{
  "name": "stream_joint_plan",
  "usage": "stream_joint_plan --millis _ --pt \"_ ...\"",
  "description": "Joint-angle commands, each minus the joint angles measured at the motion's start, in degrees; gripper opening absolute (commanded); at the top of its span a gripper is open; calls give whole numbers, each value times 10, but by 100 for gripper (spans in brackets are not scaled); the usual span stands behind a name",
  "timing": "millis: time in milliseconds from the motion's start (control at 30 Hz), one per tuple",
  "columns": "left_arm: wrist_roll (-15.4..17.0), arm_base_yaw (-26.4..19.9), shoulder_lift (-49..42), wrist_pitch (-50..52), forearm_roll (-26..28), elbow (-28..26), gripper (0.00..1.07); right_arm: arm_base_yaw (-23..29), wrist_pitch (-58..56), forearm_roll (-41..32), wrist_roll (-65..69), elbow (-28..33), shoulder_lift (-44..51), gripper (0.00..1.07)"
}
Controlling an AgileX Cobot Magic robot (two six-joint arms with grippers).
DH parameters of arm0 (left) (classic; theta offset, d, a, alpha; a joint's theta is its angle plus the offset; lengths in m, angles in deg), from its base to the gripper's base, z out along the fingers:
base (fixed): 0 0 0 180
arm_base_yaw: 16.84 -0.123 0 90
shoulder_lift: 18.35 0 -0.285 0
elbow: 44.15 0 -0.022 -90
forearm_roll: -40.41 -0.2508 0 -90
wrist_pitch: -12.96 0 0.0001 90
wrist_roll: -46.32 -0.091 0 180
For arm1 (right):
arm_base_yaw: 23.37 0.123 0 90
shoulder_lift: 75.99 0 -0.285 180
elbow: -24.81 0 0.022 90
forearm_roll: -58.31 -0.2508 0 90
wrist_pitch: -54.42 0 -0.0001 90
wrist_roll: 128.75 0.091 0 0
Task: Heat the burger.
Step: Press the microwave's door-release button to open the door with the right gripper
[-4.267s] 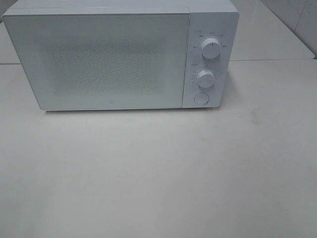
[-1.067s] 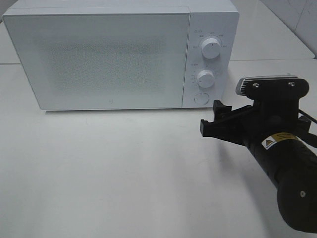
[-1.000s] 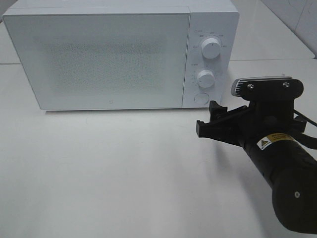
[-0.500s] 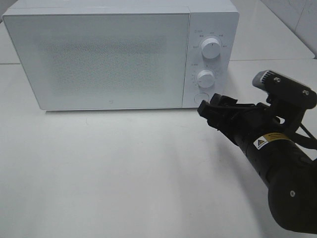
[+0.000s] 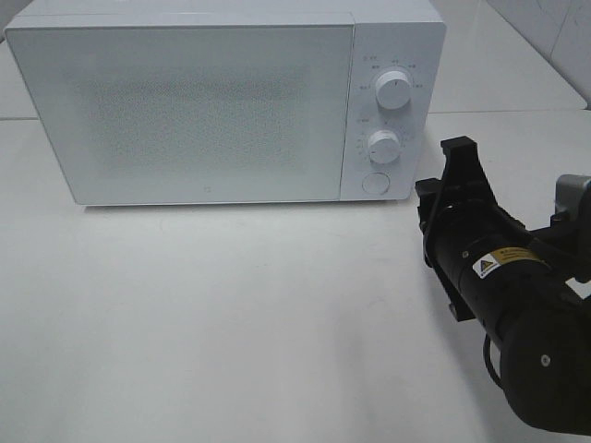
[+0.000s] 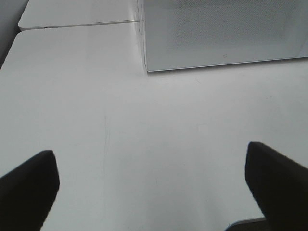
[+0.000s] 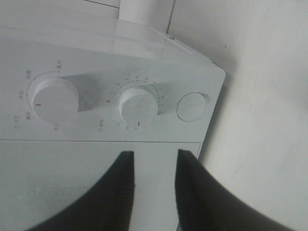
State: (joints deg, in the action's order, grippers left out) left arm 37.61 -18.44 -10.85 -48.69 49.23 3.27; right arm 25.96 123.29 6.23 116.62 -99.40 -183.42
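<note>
The burger is out of view in every frame. The white microwave (image 5: 203, 111) stands at the back of the table with its door shut. My right gripper (image 5: 443, 166) is rolled on its side just right of the microwave's control panel, near the lower knob (image 5: 382, 145) and the round button (image 5: 374, 183). In the right wrist view its black fingers (image 7: 126, 187) stand a narrow gap apart, empty, facing both knobs (image 7: 138, 105) and the button (image 7: 191, 106). My left gripper (image 6: 150, 154) is wide open and empty over bare table, in front of the microwave (image 6: 221, 33).
The white table (image 5: 231, 314) stretches in front of the microwave. The upper knob (image 5: 394, 90) sits at the top of the panel. A seam between table tops (image 6: 77, 24) runs behind the microwave's left side. The left arm does not show in the exterior view.
My right arm came in from the right, reached toward the round button, then rolled its wrist and drew back a little to the right. The microwave door stays shut.
</note>
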Motion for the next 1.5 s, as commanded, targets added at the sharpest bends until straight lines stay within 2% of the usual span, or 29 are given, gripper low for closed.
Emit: stream_joint_plan --millis 33,100,133,367,533,967,1433,1500 --pt "0 -2 -4 1 2 1 98 2 -6 1 67 -5 1 10" --pt "0 -2 -4 1 2 1 98 2 -11 1 69 -5 1 6" --pt "0 -2 -4 1 2 1 98 2 -28 -3 74 -5 1 0" --pt "0 -2 -4 1 2 1 98 2 -57 -23 76 -11 1 0" --pt "0 -2 -4 1 2 1 98 -27 -91 -15 53 -37 -1 0" --pt "0 -2 -4 1 2 1 98 -85 -103 52 101 -128 -108 0" --pt "0 -2 -4 1 2 1 98 -111 -121 62 101 -205 -180 0" --pt "0 -2 -4 1 2 1 98 -119 -134 60 101 -237 -199 0"
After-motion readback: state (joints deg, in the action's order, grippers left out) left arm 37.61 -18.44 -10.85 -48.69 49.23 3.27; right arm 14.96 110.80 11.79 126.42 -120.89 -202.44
